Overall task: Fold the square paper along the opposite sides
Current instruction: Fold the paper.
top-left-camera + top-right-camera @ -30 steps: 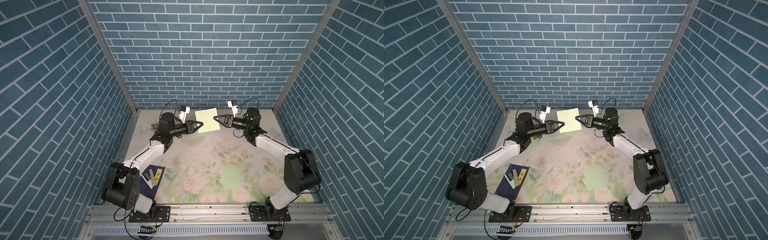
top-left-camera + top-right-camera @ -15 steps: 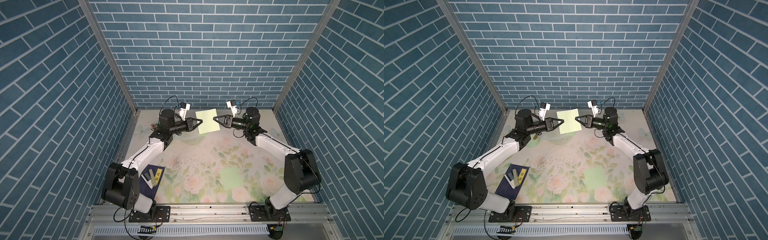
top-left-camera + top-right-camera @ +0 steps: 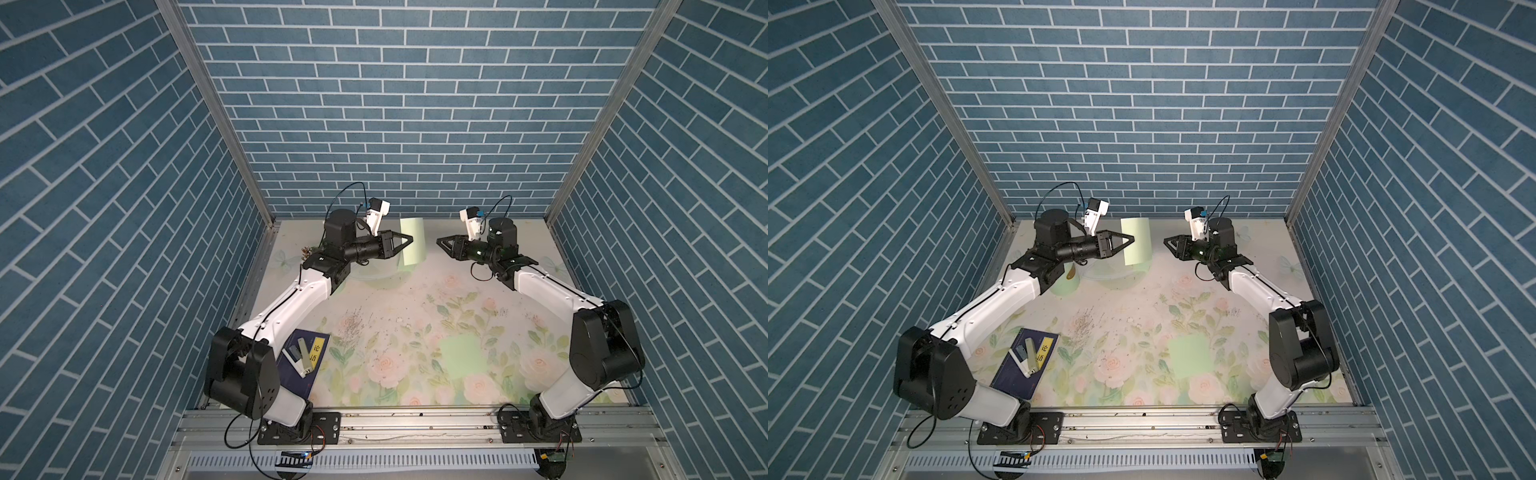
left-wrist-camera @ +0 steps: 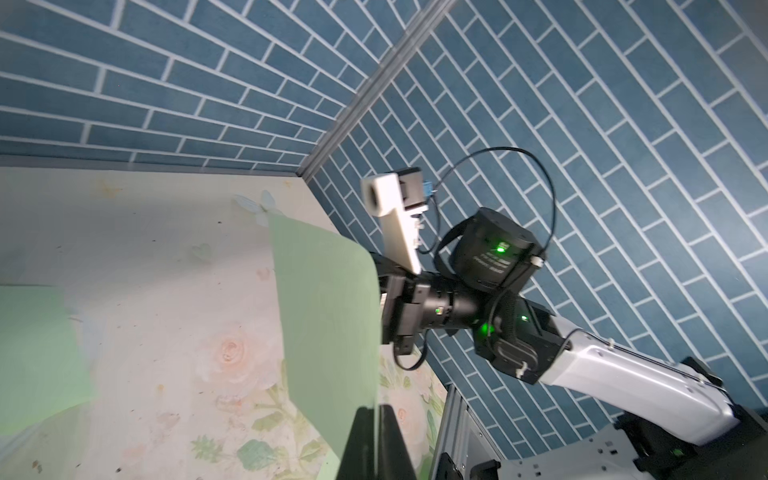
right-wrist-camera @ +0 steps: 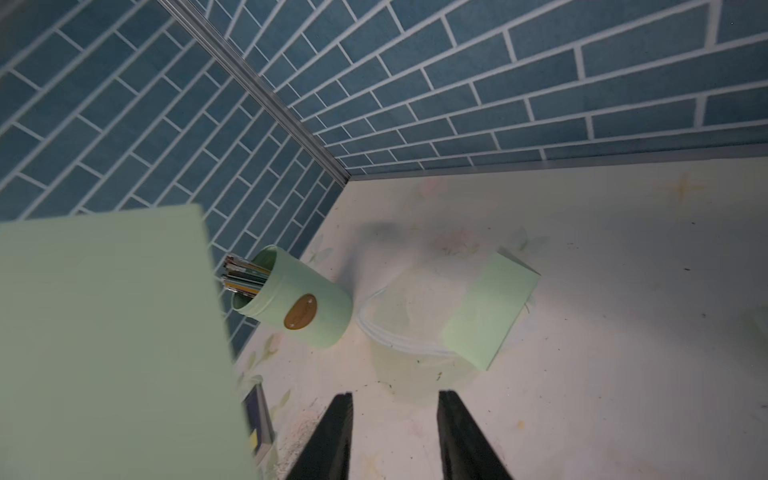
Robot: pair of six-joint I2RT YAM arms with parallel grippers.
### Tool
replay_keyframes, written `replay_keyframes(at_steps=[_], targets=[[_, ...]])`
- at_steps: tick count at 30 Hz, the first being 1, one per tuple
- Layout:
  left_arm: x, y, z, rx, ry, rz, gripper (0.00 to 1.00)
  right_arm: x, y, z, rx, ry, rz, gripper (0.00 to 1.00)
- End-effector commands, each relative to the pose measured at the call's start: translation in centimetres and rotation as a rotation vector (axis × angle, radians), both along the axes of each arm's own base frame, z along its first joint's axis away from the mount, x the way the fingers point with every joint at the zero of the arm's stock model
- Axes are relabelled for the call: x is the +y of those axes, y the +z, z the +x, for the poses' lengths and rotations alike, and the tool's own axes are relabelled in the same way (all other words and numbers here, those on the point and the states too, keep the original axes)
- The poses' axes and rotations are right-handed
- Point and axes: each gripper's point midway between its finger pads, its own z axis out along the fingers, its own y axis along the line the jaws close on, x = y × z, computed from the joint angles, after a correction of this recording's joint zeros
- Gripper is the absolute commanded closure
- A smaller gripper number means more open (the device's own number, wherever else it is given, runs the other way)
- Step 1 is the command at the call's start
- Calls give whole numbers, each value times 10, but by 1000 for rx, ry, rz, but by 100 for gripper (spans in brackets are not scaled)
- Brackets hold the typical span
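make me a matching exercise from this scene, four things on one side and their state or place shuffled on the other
Things:
1. left claw
2. right claw
3. pen cup
4. dark blue book

States or places:
a. open, nothing between its fingers
b. shut on the edge of the green paper, held up off the table
c. lying flat on the table beside the left arm's base
d. standing on the table near the side wall, with pens inside

Pairs: 1-b, 2-a, 3-d, 4-c
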Motion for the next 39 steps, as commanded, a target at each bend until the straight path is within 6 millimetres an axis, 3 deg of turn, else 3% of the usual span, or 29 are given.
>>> replay_keyframes(at_steps=[1,5,9,16,27,39], targets=[[-11,28,-16,-80,-80,-31,100,22,3,9,-63,16,-32,58],[-6,10,2,-81,-39,39,100,39,35,-2,-76,95,82,53],[5,-10,15,-75,-5,89,100,26,61,-21,-95,132,150,43],[15,-9,17,-111,29,105,100,10,92,-51,-134,177,243,34],[15,-10,10,-100,22,83,100,28,111,-78,-174,287,338,33],[12,-15,1,-89,-10,79,100,55,116,-83,-175,353,356,27]])
